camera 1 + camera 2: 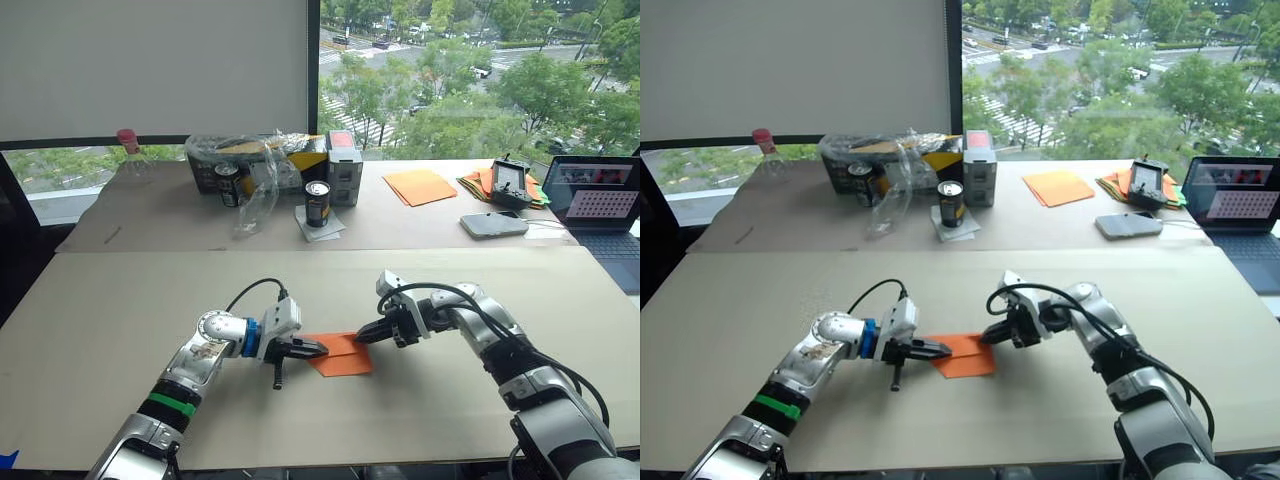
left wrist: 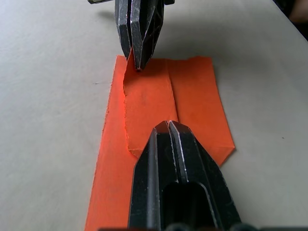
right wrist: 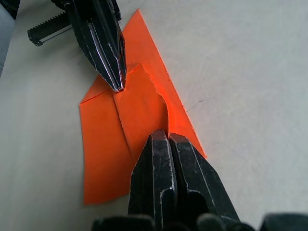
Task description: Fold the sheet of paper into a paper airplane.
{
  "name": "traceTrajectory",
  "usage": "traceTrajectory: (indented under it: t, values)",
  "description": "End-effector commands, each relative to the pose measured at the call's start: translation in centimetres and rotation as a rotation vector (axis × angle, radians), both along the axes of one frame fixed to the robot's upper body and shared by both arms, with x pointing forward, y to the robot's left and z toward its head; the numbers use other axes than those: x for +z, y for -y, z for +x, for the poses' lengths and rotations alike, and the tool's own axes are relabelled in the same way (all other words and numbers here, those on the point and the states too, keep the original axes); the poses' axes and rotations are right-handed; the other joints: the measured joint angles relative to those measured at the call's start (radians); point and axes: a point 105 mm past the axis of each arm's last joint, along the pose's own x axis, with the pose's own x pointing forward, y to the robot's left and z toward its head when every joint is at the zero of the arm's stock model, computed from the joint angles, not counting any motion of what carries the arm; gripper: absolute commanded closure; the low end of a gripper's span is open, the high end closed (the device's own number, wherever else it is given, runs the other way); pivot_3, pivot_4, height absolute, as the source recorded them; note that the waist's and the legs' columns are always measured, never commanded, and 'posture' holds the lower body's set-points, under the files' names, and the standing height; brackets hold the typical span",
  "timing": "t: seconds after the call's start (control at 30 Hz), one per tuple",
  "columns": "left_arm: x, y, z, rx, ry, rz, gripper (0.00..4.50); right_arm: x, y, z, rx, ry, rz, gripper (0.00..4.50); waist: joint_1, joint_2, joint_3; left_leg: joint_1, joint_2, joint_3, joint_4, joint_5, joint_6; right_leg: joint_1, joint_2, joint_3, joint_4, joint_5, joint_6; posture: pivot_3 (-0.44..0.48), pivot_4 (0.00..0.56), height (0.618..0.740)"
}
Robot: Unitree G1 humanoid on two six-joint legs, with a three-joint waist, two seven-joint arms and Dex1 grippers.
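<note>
The sheet of paper (image 1: 340, 353), already creased into a layered strip, lies flat on the bench (image 1: 120, 300) near the front edge, between the two arms. The left hand (image 1: 318, 348) presses down on its left end with its fingers together, holding nothing. The right hand (image 1: 362, 336) meets the right end, fingers likewise together; the right wrist view suggests the tips clamp a raised flap edge between them. The step in hand looks like flattening a lengthwise fold. To do it well, the left tip should pin the paper firmly while the right one slides along the crease, keeping the edges aligned so the layers do not skew or tear.
</note>
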Motion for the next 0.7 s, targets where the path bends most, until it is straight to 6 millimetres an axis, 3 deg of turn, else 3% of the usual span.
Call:
traceTrajectory:
  t: [0.03,0.2,0.3,0.4,0.57,0.7]
  values:
    - [-2.1,-1.0,-0.5,0.013,-0.067,0.070,4.50,2.0,0.5,0.4,-0.060,0.064,0.052,3.86,-0.001,0.001,0.000,0.000,0.000,0.000,0.000,0.000,0.000,0.000,0.000,0.000,0.000,0.000,0.000,0.000,0.150,0.740]
    - [-1.2,-0.7,-0.2,0.013,-0.077,0.019,4.50,5.2,1.7,0.3,-0.148,0.199,0.093,2.25,-0.001,0.001,-0.001,-0.001,0.000,0.000,0.000,0.000,0.000,-0.001,0.000,0.000,0.000,0.000,0.000,0.000,0.150,0.740]
    - [-0.6,-0.7,0.2,0.024,-0.093,-0.016,4.50,8.7,1.1,-1.3,-0.170,0.320,0.186,2.25,0.000,0.001,-0.001,-0.002,0.001,-0.001,0.000,0.000,0.000,-0.002,0.000,0.000,0.000,0.000,0.000,0.000,0.150,0.740]
    - [-0.5,-0.8,0.1,0.010,-0.086,-0.015,4.50,9.3,-0.1,-2.7,-0.200,0.422,0.227,2.25,-0.001,0.001,-0.001,-0.002,0.001,-0.001,-0.001,0.000,0.000,-0.002,0.000,-0.001,0.000,0.000,0.000,0.000,0.150,0.740]
    - [0.2,-0.4,0.1,-0.004,-0.089,-0.044,4.50,5.5,-2.2,-4.8,-0.266,0.476,0.161,2.25,0.001,0.001,-0.001,-0.003,0.001,-0.001,-0.001,0.000,0.000,-0.002,0.000,-0.001,0.000,0.000,0.001,0.000,0.150,0.740]
    - [-0.1,-0.5,-0.1,-0.031,-0.089,-0.014,4.50,2.1,-2.8,-5.6,-0.350,0.446,0.114,3.41,-0.001,0.001,-0.001,-0.003,-0.001,0.000,0.000,0.000,0.000,-0.002,-0.001,0.000,0.000,-0.001,0.001,0.000,0.150,0.740]
